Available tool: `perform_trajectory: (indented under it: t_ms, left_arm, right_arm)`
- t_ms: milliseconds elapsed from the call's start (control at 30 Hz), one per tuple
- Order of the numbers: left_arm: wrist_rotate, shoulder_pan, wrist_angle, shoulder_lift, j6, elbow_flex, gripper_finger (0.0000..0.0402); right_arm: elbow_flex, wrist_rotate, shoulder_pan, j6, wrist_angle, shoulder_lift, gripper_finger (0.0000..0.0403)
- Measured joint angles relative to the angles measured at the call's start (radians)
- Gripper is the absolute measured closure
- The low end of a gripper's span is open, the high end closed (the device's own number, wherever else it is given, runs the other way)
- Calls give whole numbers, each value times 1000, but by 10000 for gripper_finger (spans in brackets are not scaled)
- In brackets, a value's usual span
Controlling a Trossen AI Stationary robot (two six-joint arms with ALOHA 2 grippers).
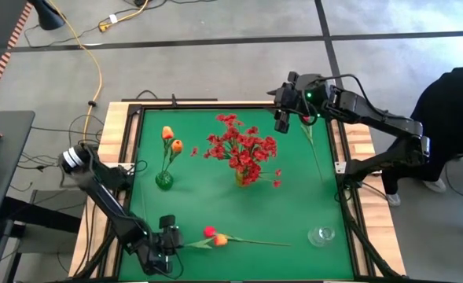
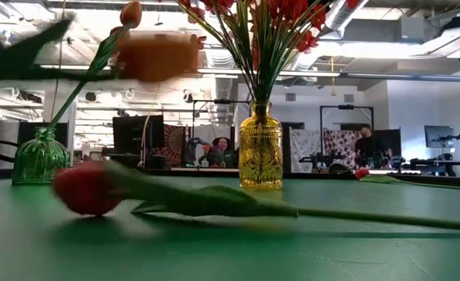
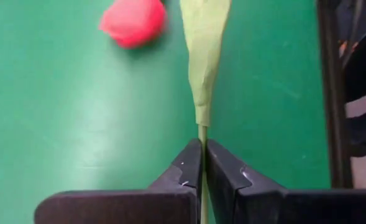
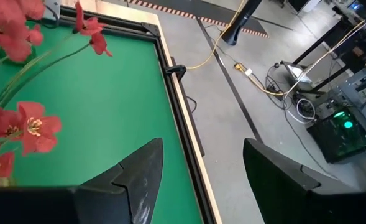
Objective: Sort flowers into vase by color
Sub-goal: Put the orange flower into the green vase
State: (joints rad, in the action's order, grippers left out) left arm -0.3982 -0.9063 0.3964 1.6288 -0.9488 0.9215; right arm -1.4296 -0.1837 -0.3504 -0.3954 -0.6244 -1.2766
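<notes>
I have the left gripper [image 1: 168,238] down at the table's seven o'clock corner, its fingers [image 3: 186,171] pressed together on the thin stem of the orange tulip [image 1: 220,239]. That flower is held up above the green mat [image 1: 294,204], long axis running nine to three, head toward three, stem end toward nine in my gripper. A red-pink bud [image 1: 209,231] rests on the mat below it.

The right gripper [image 1: 282,118] hangs over the one o'clock corner with its fingers [image 4: 139,177] spread apart, holding nothing. One loose stem [image 1: 313,145] lies below it, running roughly twelve to six.

Near the centre, a yellow vase [image 2: 261,154] stands upright with the bunch of small red blossoms [image 1: 243,149]. Toward nine, a green vase [image 1: 164,180] holds two orange tulips [image 1: 170,139] leaning up to twelve. A clear vase [image 1: 321,236] sits at five o'clock.

The mat has a dark frame on a wooden table [image 1: 113,126]. Beyond lies grey floor with a yellow cable [image 1: 97,71]; the level view shows monitors and people [image 2: 222,150] seated behind.
</notes>
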Motion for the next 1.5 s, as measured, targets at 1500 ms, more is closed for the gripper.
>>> perform_trajectory:
  t_ms: [1500]
  left_arm:
    - [-1111, 16, -185, -1030, 524, -370, 401]
  right_arm:
    - [0, 0, -5, 2, 49, 0, 154]
